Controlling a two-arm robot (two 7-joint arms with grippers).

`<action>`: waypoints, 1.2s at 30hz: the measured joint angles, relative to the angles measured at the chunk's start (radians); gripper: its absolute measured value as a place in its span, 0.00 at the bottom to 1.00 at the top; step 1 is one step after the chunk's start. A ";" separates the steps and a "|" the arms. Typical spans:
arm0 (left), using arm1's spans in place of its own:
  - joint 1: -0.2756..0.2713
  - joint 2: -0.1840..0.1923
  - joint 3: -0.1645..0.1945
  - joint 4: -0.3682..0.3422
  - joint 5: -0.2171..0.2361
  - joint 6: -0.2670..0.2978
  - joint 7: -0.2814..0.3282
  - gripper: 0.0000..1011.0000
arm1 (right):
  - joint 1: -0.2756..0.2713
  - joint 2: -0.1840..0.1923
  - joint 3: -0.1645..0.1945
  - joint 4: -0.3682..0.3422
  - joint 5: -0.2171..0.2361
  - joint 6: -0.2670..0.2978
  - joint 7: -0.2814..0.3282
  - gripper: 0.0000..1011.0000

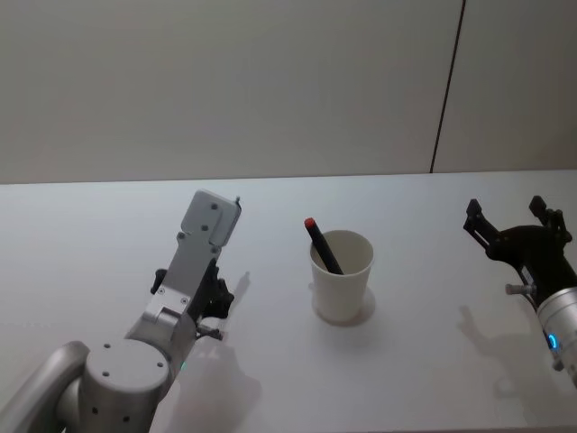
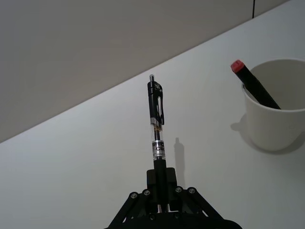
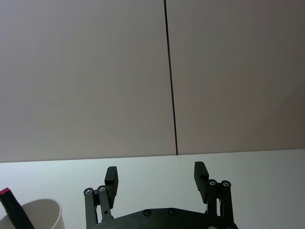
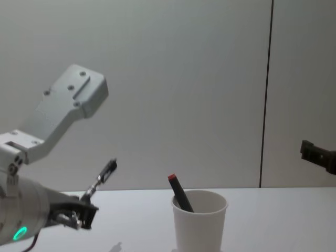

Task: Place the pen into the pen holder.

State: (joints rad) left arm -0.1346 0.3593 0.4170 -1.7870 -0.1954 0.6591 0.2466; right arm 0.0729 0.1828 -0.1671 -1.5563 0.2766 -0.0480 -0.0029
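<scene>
In the head view, your tapered white paper cup (image 1: 342, 280) with its rolled rim stood on the smooth white table (image 1: 424, 370), a red-capped black marker (image 1: 322, 244) leaning inside. Your right gripper (image 1: 509, 219) hung spread open, well apart. In the left wrist view, your left gripper (image 2: 161, 180) clenched the clear-barrelled black click pen (image 2: 156, 125), outside the cup. In the chest view, that pen tilted upward, left of the cup.

Lit softly and evenly from above; moderately bright.
Shows pale, soft-edged shadows on the white surface (image 1: 108, 234): close round the foot of the pen holder (image 1: 342, 275), and on the robot's side of the right gripper (image 1: 509, 221). Throws a thin grey shadow just beside the pen (image 2: 157, 129) in the left wrist view. Leaves the wall (image 1: 270, 90) flat, dull and grey.
</scene>
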 joint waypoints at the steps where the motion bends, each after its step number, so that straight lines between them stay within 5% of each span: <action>1: 0.002 0.001 -0.001 -0.003 0.006 -0.012 0.003 0.12 | 0.000 0.000 0.000 0.000 0.000 0.000 0.000 0.99; 17: 0.021 0.015 -0.005 0.001 0.116 -0.286 -0.036 0.12 | 0.000 0.000 0.000 0.000 0.000 0.000 0.000 0.99; 36: -0.025 -0.008 -0.004 0.115 0.190 -0.684 -0.227 0.12 | 0.000 0.000 0.000 0.000 0.000 0.000 0.000 0.99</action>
State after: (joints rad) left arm -0.1601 0.3517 0.4134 -1.6719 -0.0051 -0.0250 0.0199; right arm 0.0728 0.1828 -0.1672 -1.5563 0.2766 -0.0480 -0.0030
